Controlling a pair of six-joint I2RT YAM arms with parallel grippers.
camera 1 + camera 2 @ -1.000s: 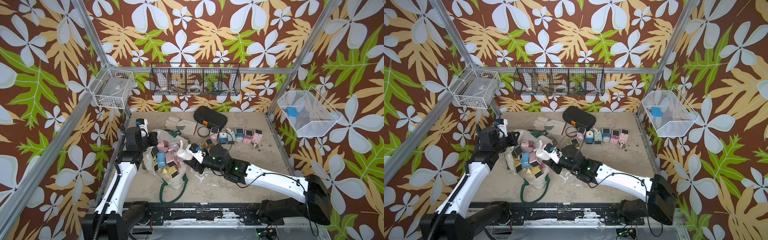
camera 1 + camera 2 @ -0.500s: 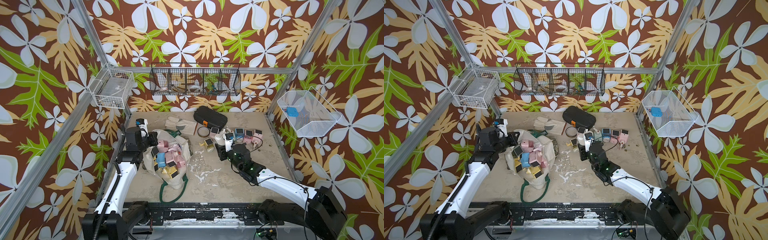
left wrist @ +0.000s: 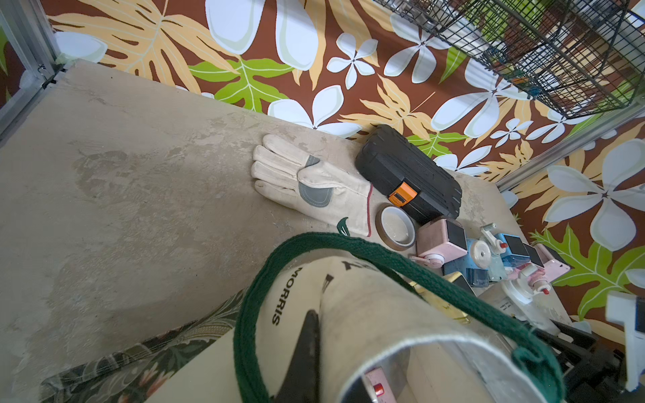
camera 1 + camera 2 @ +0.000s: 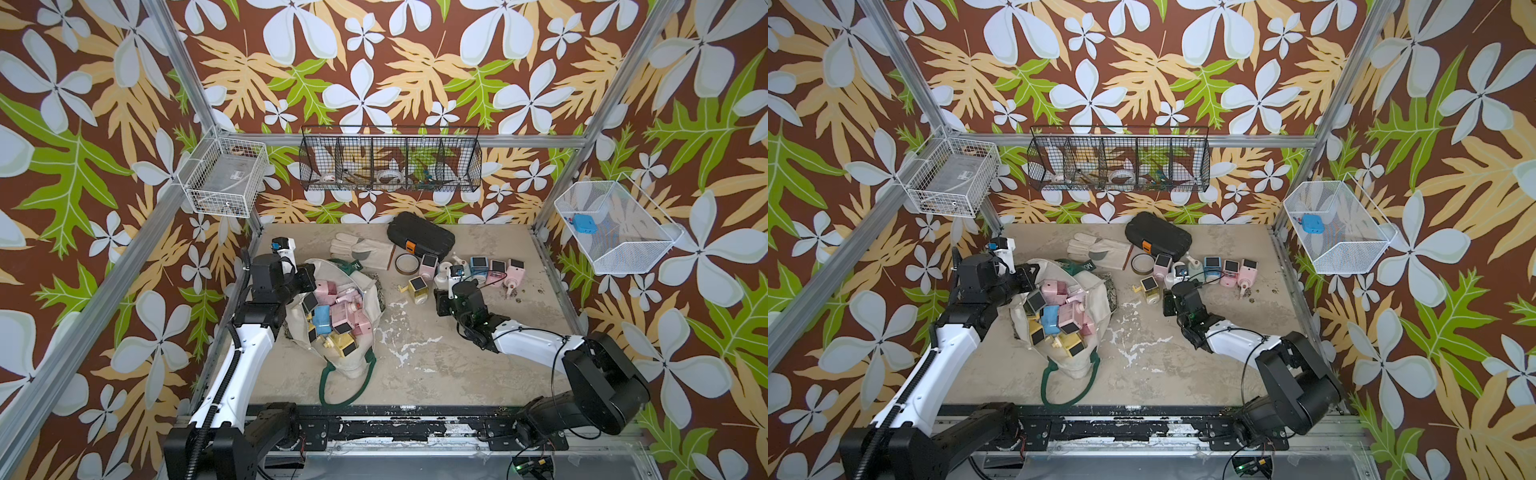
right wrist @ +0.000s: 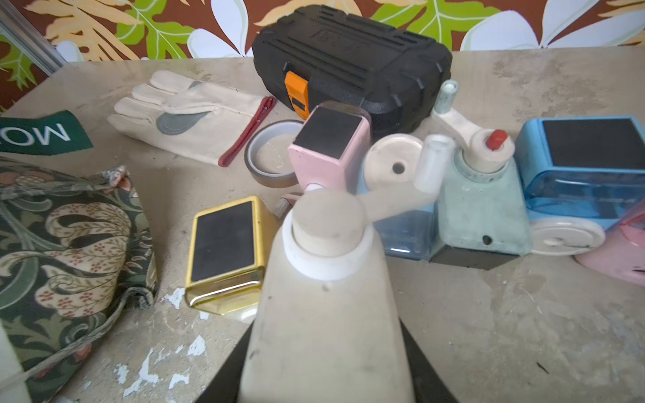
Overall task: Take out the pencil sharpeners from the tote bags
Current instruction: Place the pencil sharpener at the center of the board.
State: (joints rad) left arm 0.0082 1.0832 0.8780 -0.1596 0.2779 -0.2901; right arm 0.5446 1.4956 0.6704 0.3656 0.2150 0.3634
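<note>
Two grips on a cluttered tabletop [image 4: 436, 365]
My right jaws pinch a cream pencil sharpener [image 5: 324, 314]; my left jaws, pressed together, clamp the tote bag [image 3: 370, 307] rim.

A robot lab cell: aluminium framing [image 4: 532, 140] and floral panels [image 4: 374, 62] enclose a table [image 4: 436, 374], 3 wire baskets [image 4: 390, 166] above it, 2 arms [image 4: 245, 345] at its front.

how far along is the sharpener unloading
Done: several pastel plastic crank sharpeners stand on the beige table. In hand: the right hand grips a cream sharpener near them; the left hand pinches the rim of the cream canvas tote. Left: a big pile sits inside the tote.
</note>
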